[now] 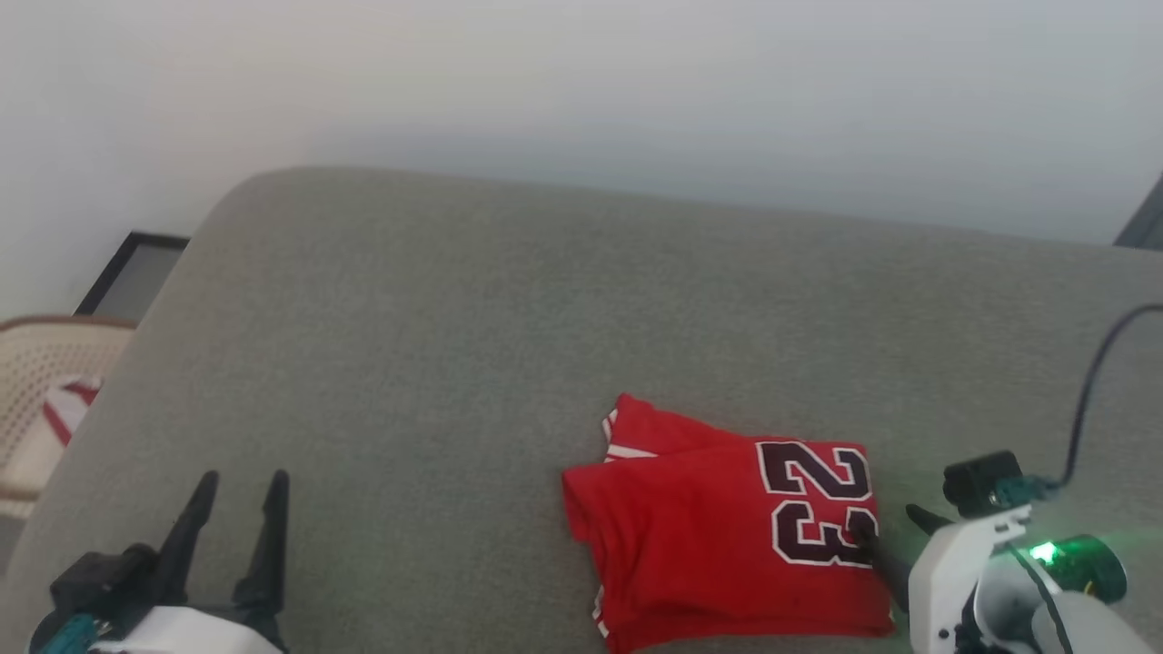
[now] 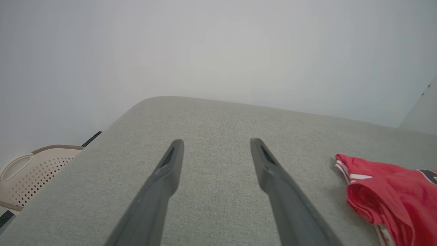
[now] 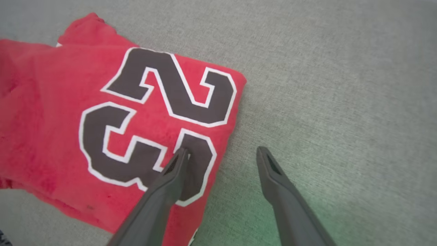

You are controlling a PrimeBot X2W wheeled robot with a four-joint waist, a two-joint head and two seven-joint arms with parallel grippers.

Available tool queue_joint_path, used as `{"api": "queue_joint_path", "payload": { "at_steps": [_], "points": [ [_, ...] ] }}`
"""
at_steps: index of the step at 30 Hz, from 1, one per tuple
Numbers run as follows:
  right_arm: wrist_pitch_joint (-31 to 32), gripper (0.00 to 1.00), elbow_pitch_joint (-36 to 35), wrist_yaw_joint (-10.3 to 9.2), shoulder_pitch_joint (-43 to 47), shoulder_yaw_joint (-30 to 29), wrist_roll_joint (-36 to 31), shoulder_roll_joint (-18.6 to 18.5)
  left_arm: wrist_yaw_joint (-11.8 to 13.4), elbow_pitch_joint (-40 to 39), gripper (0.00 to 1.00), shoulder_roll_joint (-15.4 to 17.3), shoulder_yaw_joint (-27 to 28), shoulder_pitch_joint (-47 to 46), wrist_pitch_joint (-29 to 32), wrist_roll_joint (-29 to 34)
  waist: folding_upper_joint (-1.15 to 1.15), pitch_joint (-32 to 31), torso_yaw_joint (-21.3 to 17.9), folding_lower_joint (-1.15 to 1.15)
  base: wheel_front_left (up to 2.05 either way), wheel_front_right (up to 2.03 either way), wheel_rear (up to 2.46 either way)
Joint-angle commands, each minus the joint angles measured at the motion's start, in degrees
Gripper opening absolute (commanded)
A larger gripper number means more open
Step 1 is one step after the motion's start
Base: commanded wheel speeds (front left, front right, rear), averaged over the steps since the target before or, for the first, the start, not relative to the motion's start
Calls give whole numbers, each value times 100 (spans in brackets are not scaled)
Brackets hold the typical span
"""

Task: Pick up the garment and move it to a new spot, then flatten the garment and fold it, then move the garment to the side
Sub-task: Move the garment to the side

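Two dark fingers of the right gripper (image 3: 222,150) rise from the bottom of the right wrist view, spread wide with nothing between them. One finger (image 3: 160,194) lies over the folded garment (image 3: 51,136), its tip at the black, white-edged 3 of the number 23, close to the garment's edge. Whether that tip presses the cloth or hangs just above it cannot be told. The other finger is over the bare grey cushion (image 3: 341,102) just beside that edge, so the edge runs between the two tips.

From the head view, the garment (image 1: 727,527) rests folded into a thick red rectangle on the cushion (image 1: 454,318), at the robot's right and near its front edge, white stripe trim showing at the far corner. The right gripper (image 1: 886,525) meets it at the side with the number.

Well apart, at the lower left, the left gripper (image 1: 245,476) stands fully open and empty above bare cushion. A beige perforated basket (image 1: 36,363) sits beyond the cushion's left end.
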Motion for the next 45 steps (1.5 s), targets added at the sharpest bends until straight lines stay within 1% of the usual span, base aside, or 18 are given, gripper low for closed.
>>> {"api": "queue_joint_path", "payload": {
  "at_steps": [1, 12, 13, 14, 15, 17, 23, 28, 33, 34, 37, 38, 40, 45],
  "points": [
    [47, 100, 29, -3, -96, 14, 35, 5, -14, 7, 100, -29, -18, -87, -25, 9, 0, 97, 97, 0, 0, 0, 0],
    [1272, 100, 684, -3, -647, 515, 239, 85, -15, 71, 100, -104, -192, -323, -25, -16, 0, 413, 355, 0, 0, 0, 0],
    [1370, 94, 704, -3, -669, 590, 258, 89, -15, 74, 100, -111, -198, -335, -25, -20, 0, 425, 360, 0, 0, 0, 0],
    [1413, 16, 689, -2, -694, 646, 267, 78, -15, 76, 100, -117, -196, -339, -25, -23, 0, 440, 363, 0, 0, 0, 0],
    [1421, 0, 677, -3, -713, 669, 280, 59, -15, 86, 100, -117, -188, -340, -25, -21, 0, 450, 360, 0, 0, 0, 0],
    [1458, 0, 663, -9, -771, 702, 287, -17, -15, 95, 100, -125, -172, -354, -25, -22, 0, 472, 345, 0, 0, 0, 0],
    [1358, 0, 515, -16, -976, 552, 190, -253, -15, 79, 100, -120, -131, -435, -25, 13, 0, 534, 179, 0, 0, 0, 0],
    [1336, 0, 408, -12, -1185, 346, 49, -408, -15, 48, 100, -97, -150, -514, -25, 44, 0, 618, -73, 0, 0, 0, 0],
    [1309, 0, 366, -9, -1400, 34, -141, -639, -15, 14, 100, -74, -254, -684, -24, 68, 0, 699, -349, 0, 0, 0, 0],
    [1309, 0, 366, -9, -1400, 34, -141, -639, -15, 14, 100, -74, -254, -684, -24, 68, 0, 699, -349, 0, 0, 0, 0],
    [1331, 0, 347, -8, -1530, -101, -249, -769, -15, 13, 100, -64, -343, -819, -24, 74, 0, 756, -533, 0, 0, 0, 0],
    [1314, 0, 335, -8, -1651, -184, -313, -888, -15, 21, 100, -49, -421, -923, -24, 88, 0, 805, -661, 0, 0, 0, 0],
    [1277, 0, 358, -8, -1782, -254, -360, -976, -15, 36, 100, -43, -495, -1036, -24, 89, 0, 862, -800, 0, 0, 0, 0],
    [1187, 0, 457, -8, -2146, -321, -510, -1225, -16, 99, 100, 19, -753, -1381, -25, 59, 0, 1024, -1117, 0, 0, 0, 0]
  ]
}}
